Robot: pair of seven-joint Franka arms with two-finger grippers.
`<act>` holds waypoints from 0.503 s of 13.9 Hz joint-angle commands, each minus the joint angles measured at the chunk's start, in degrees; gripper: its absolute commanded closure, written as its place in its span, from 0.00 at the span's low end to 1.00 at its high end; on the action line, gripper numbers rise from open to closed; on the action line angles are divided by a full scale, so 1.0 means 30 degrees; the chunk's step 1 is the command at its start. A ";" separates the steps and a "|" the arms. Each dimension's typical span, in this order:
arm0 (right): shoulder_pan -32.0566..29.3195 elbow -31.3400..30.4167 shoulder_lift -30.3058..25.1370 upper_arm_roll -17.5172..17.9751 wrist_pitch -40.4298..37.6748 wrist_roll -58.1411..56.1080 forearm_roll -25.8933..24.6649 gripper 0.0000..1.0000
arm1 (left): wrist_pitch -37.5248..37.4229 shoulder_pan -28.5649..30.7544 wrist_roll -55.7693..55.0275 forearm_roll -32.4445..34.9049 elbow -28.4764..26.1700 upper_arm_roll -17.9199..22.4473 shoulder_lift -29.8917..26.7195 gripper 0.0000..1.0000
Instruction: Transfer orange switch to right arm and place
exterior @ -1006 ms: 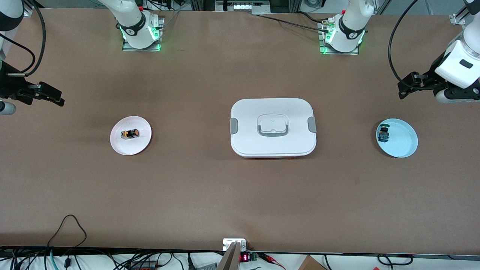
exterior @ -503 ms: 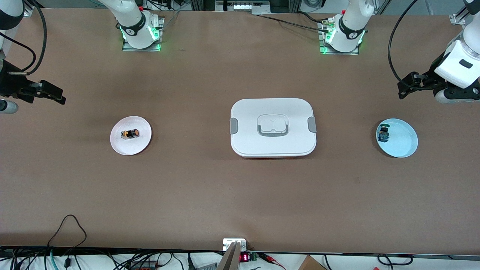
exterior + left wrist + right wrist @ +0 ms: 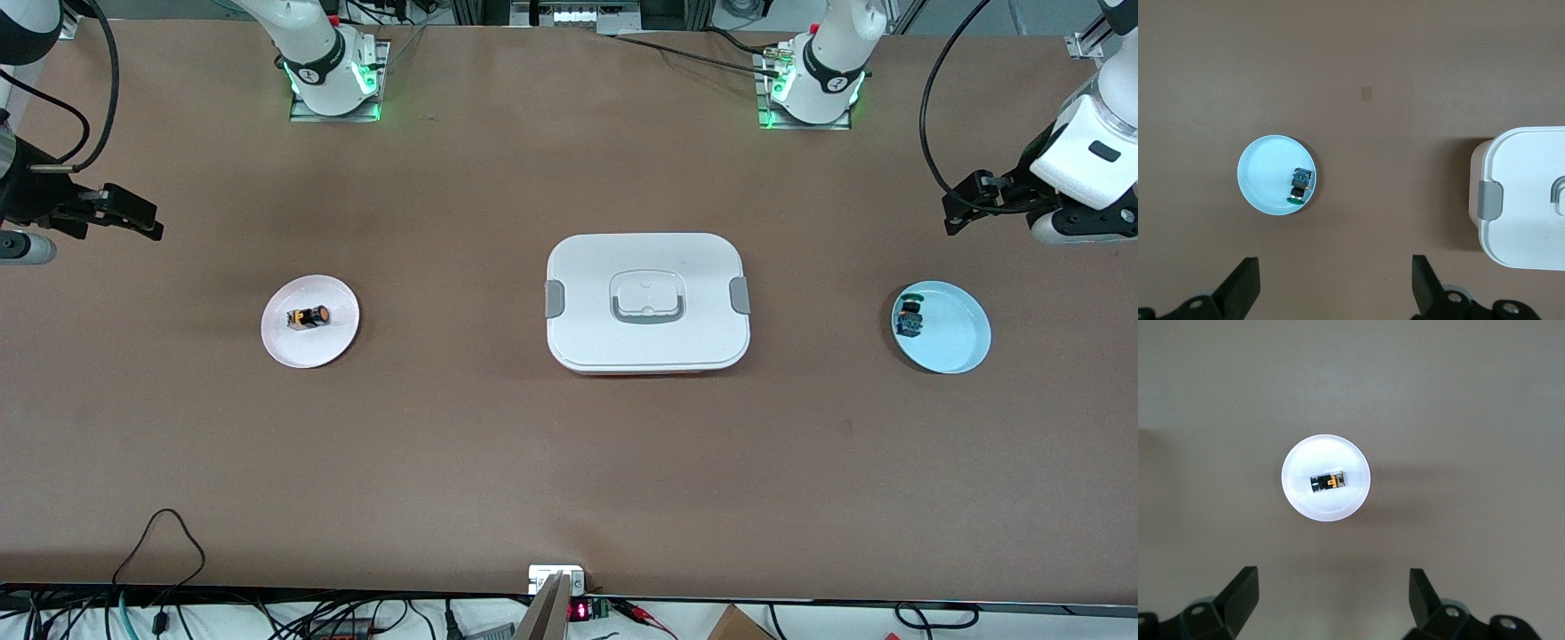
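Observation:
The orange switch (image 3: 308, 316), black-bodied with an orange cap, lies on its side on a small pale pink plate (image 3: 333, 342) toward the right arm's end of the table. It also shows in the right wrist view (image 3: 1327, 482), on the plate (image 3: 1351, 500). My right gripper (image 3: 147, 222) hangs open and empty above the table beside that plate, at the table's end; in its wrist view (image 3: 1333, 579) the jaws stand wide apart. My left gripper (image 3: 956, 212) is open and empty above the table near the blue plate, and its jaws also stand wide in its wrist view (image 3: 1336, 265).
A white lidded box with grey latches (image 3: 647, 302) sits mid-table, also in the left wrist view (image 3: 1528, 200). A light blue plate (image 3: 956, 342) holds a green-and-blue switch (image 3: 909, 317) toward the left arm's end; both show in the left wrist view (image 3: 1261, 180) (image 3: 1299, 185).
My right gripper has shifted slightly up the front view and a little toward the table's middle. The left arm, the switches and the plates have not moved.

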 commanded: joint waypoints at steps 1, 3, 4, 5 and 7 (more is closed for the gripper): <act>-0.0001 0.0213 -0.0140 0.0069 -0.0414 -0.0020 -0.0006 0.00 | -0.0100 -0.0051 0.0114 -0.0337 0.0491 0.0049 0.0232 0.00; -0.0001 0.0271 -0.0140 0.0040 -0.0414 0.0040 0.0023 0.00 | -0.0100 -0.0051 0.0114 -0.0337 0.0491 0.0049 0.0232 0.00; -0.0001 0.0416 -0.0140 0.0040 -0.0443 -0.0018 0.0023 0.00 | -0.0129 -0.0051 0.0085 -0.0337 0.0491 0.0049 0.0232 0.00; -0.0001 0.0447 -0.0140 0.0011 -0.0443 -0.0048 0.0023 0.00 | -0.0100 -0.0051 0.0056 -0.0337 0.0491 0.0049 0.0232 0.00; -0.0001 0.0447 -0.0140 0.0011 -0.0559 -0.0106 0.0023 0.00 | -0.0129 0.0007 0.0085 -0.0337 0.0491 0.0049 0.0232 0.00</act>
